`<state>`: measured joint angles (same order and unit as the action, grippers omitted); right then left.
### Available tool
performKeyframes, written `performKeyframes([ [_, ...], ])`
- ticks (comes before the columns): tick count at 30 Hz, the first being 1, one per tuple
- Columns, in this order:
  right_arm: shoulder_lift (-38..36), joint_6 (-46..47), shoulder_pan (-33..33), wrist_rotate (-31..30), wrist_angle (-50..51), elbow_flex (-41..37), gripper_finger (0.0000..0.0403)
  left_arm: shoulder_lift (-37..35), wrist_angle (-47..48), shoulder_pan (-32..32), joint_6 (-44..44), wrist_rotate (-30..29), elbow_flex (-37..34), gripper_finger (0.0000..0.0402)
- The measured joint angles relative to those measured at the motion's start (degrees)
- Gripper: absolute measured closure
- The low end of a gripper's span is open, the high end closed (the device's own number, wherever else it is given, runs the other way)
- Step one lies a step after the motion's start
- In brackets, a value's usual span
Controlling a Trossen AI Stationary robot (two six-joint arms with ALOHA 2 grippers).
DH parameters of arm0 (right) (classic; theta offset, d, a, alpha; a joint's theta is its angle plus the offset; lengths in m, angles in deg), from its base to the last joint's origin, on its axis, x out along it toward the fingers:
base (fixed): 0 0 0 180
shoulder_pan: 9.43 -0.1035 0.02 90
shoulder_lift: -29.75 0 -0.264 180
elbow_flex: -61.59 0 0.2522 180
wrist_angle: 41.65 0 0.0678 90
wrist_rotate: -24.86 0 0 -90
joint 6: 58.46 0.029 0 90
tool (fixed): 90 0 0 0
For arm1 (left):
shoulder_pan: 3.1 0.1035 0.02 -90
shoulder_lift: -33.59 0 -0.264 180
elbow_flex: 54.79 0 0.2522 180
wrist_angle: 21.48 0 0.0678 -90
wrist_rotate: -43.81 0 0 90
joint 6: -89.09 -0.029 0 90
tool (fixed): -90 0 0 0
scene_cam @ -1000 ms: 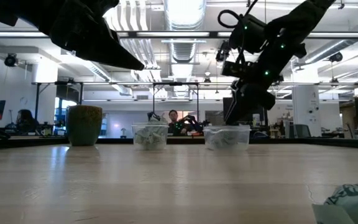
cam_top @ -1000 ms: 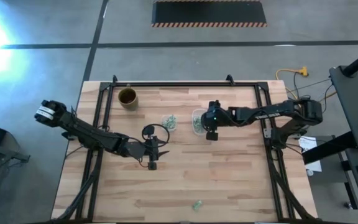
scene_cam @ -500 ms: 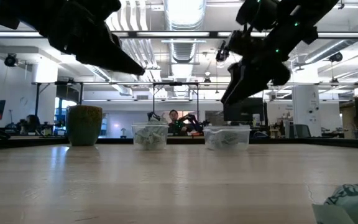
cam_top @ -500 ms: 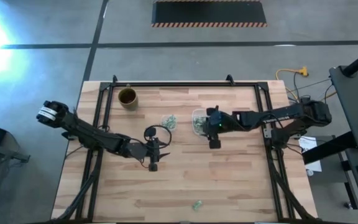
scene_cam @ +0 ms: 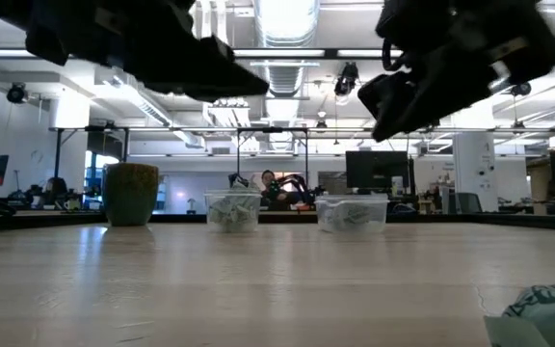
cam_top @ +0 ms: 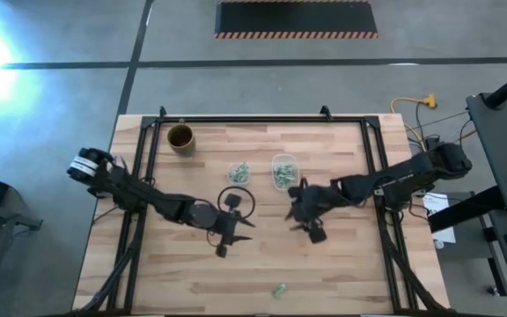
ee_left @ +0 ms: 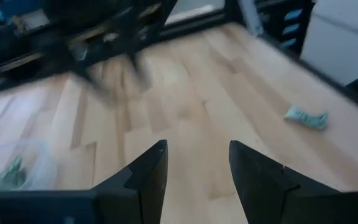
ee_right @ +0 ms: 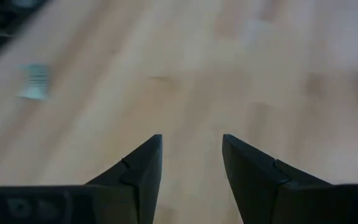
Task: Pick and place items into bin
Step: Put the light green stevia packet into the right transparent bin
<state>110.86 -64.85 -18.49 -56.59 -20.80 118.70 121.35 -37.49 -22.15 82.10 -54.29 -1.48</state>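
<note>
On the wooden table [cam_top: 341, 264], 2 clear plastic tubs sit side by side near the far middle: the left tub [cam_top: 239, 173] and the right tub [cam_top: 282, 171], each holding a small heap of green-and-white wrapper pieces [cam_top: 281, 175]. In the low view the same 2 tubs stand level on the tabletop, just apart from each other, with the brown round cup [cam_top: 180, 137] well off toward the far left corner. 1 loose wrapper piece [cam_top: 279, 289] lies alone on the bare wood near the front edge, well apart from both tubs; it also shows in the left wrist view and, blurred, in the right wrist view. The left gripper [cam_top: 232, 231] hangs above the table in front of the left tub, its 2 dark fingers [ee_left: 146, 171] spread with only bare wood visible between them, holding nothing. The right gripper [cam_top: 311, 227] hangs above the table in front of the right tub, clear of it, and its fingers [ee_right: 143, 165] are likewise spread apart over bare wood with nothing pinched. The 2 grippers are near each other over the middle of the table, not touching. In the low view both arms show as dark shapes high above the tabletop, and a person [scene_cam: 270, 181] sits in the room beyond the table.
</note>
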Motion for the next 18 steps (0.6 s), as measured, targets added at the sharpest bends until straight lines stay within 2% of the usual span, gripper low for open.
performKeyframes([
  [6, 3.0, 3.2, -8.5, 2.7, -11.1, -3.4, 0.0244, -2.7, 9.1, 0.6, 0.9, -5.3, -0.4, 0.0246],
  [11, 5.7, 5.4, -14.4, 2.7, -23.8, -5.7, 0.0246, -6.5, 18.3, 0.6, 6.1, -7.2, -0.6, 0.0246],
  [18, 13.3, 6.4, -19.3, 2.6, -42.1, -7.1, 0.0252, -10.9, 21.6, 0.6, 9.7, -9.0, -2.6, 0.0246],
])
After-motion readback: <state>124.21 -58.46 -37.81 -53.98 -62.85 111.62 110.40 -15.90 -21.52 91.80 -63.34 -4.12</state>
